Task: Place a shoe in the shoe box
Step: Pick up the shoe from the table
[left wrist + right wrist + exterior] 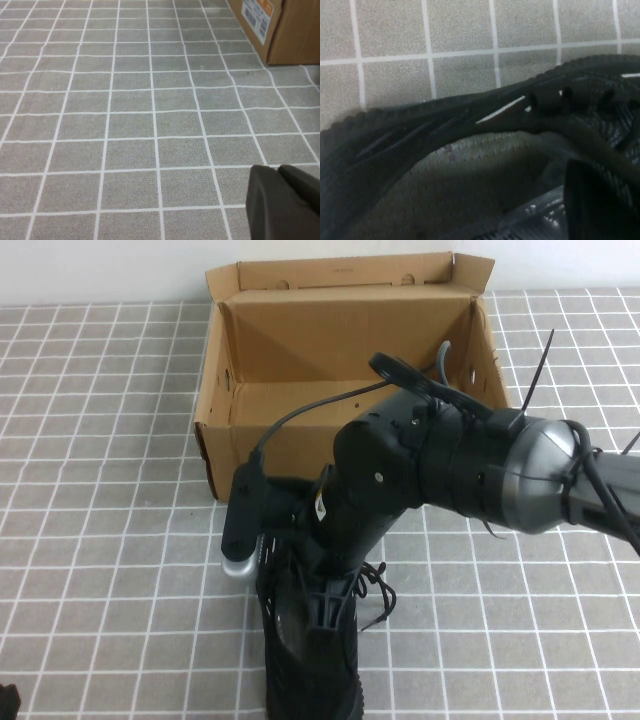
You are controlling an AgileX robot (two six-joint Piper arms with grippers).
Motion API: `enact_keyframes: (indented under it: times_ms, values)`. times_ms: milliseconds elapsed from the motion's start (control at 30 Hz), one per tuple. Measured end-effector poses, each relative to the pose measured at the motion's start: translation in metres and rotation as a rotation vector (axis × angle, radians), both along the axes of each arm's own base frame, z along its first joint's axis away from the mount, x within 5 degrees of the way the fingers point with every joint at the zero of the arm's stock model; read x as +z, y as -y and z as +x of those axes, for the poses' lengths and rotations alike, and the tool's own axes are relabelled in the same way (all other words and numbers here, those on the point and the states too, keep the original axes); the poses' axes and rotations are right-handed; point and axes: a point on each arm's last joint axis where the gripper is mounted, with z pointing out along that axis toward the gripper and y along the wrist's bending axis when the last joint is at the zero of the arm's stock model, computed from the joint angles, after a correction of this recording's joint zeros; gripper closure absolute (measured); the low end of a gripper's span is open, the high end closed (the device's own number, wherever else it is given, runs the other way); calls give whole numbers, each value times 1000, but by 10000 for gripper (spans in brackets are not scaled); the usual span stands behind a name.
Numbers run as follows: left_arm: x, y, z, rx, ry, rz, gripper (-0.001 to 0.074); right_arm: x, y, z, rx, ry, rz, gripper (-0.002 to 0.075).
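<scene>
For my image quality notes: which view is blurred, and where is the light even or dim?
High view: even light, sharp; right gripper at the shoe, before the shoe box. Right wrist view: shoe close, soft, dim lining. Left wrist view: left gripper dark, tiles clear.

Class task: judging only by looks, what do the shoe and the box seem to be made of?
Shoe: seemingly black knit fabric, matte, with textured weave; right gripper is at it. Box: brown matte cardboard, folded flaps. Left gripper hovers over the tiled mat.

High cam looks down; wrist cams low, near floor.
</scene>
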Motion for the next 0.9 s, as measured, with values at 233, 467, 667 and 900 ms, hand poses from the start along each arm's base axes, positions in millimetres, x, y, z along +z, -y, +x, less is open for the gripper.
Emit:
enact_keyframes:
  times_ms: [233,467,667,900]
  values:
    - [0,0,0,0,0,0,736,16,-1,1,-17,-38,-24,726]
    - [0,0,0,0,0,0,736,44,-3,-3,-35,-108,-25,727]
    - [0,0,0,0,0,0,736,67,-2,-7,-51,-143,-23,727]
    - [0,0,0,0,0,0,736,101,10,-19,-73,-126,53,728]
